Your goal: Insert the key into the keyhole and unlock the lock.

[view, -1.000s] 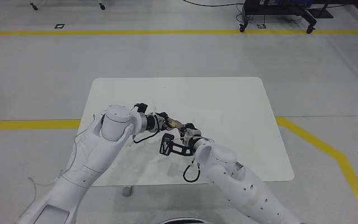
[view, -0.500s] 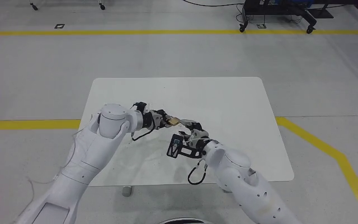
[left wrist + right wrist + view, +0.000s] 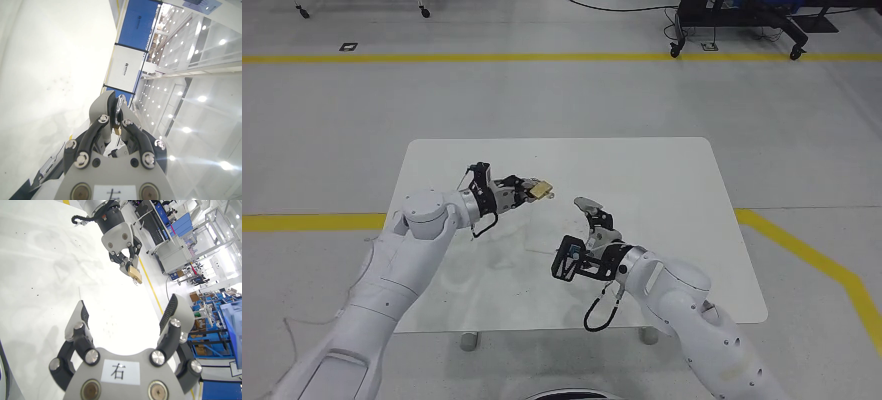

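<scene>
- White bench [image 3: 662, 170] lies under both arms. The brass lock [image 3: 134, 274] is held over its left half, nearer the far edge than the near one, and it seems to be off the surface.
- Its long axis runs roughly along the bench's length. The shackle end is buried in the left pincer [image 3: 115, 108] and the free end points towards the bench's right edge.
- A small silvery piece, which I take to be the key [image 3: 135, 281], juts from that free end, so it looks already seated in the keyhole. I cannot tell whether the shackle [image 3: 119, 103] has sprung.
- The left pincer is clamped tight on the shackle, its pads pressed to the metal ring.
- The right pincer [image 3: 128, 308] is spread wide and grips nothing. It sits near the middle of the bench, well apart from the lock and on its right and nearer side.
- The right pincer's open mouth faces the key end almost head-on, so the line from pincer to key runs nearly along the lock's own axis. That is the relation any further grip on the key turns on, and the right arm is the one placed for it.
- A second ago the two pincers met at the lock, closer to the bench's near edge.
- Now they stand apart. The left arm has swung the lock out towards the far-left part of the bench, and the right pincer has drawn back towards the middle.
</scene>
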You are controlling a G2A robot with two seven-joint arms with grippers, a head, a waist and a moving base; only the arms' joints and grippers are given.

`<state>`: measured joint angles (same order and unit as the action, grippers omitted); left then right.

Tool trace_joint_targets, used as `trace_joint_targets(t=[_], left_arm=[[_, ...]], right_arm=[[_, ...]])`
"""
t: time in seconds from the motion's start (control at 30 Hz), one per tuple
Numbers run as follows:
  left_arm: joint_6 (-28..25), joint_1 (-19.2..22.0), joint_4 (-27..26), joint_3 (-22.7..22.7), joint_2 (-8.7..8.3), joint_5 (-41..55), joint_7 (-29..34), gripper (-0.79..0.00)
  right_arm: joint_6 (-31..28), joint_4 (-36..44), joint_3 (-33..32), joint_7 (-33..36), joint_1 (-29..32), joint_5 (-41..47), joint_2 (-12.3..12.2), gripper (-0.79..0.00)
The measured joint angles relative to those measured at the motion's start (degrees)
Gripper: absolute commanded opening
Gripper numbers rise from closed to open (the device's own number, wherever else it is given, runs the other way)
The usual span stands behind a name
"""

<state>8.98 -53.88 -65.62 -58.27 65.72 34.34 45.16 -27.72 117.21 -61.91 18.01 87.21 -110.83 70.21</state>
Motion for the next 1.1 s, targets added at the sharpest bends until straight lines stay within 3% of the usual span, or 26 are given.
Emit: trace_joint_targets(t=[0.03, 0.07, 0.1, 0.2, 0.4, 0.73, 0.9, 1.1], left_arm=[[-1.7, -0.2, 0.2, -0.2, 0.05, 0.2, 0.0, -0.785], [-3.8, -0.5, 0.3, -0.6, 0.08, 0.4, -0.3, -0.785], [-5.4, -0.9, 0.3, -0.9, 0.10, 0.5, -0.7, -0.785], [-9.4, -2.3, -0.9, -1.6, 0.11, 0.2, -2.2, -0.785], [-11.5, -5.5, -5.8, -2.5, -0.21, -3.4, -5.0, -0.785], [-8.7, -9.4, -12.4, -5.1, -0.93, -6.5, -7.4, -0.785], [-6.4, -10.6, -15.1, -5.8, -1.11, -7.6, -8.3, -0.785], [-3.3, -11.5, -17.2, -6.6, -1.18, -7.6, -9.0, -0.785]], right_arm=[[-0.3, -0.1, 0.0, -0.8, 0.0, 0.6, 0.0, -0.142], [-0.6, -0.2, -0.3, -1.8, -0.2, 1.4, -0.1, -0.142], [-0.3, -0.4, -0.7, -2.2, -0.4, 1.8, -0.1, -0.477], [1.2, -0.7, -1.3, -3.0, -0.7, 2.4, -0.1, -0.560], [-0.1, -2.6, -0.5, -4.0, -2.6, 2.5, 0.0, -0.579], [3.4, -6.1, 3.0, 0.0, -6.8, 2.2, 1.0, -0.597], [4.0, -7.4, 5.4, -0.2, -8.3, -1.0, 1.2, -0.551], [4.8, -8.1, 7.1, -1.8, -8.9, -3.7, 1.4, -0.566]])
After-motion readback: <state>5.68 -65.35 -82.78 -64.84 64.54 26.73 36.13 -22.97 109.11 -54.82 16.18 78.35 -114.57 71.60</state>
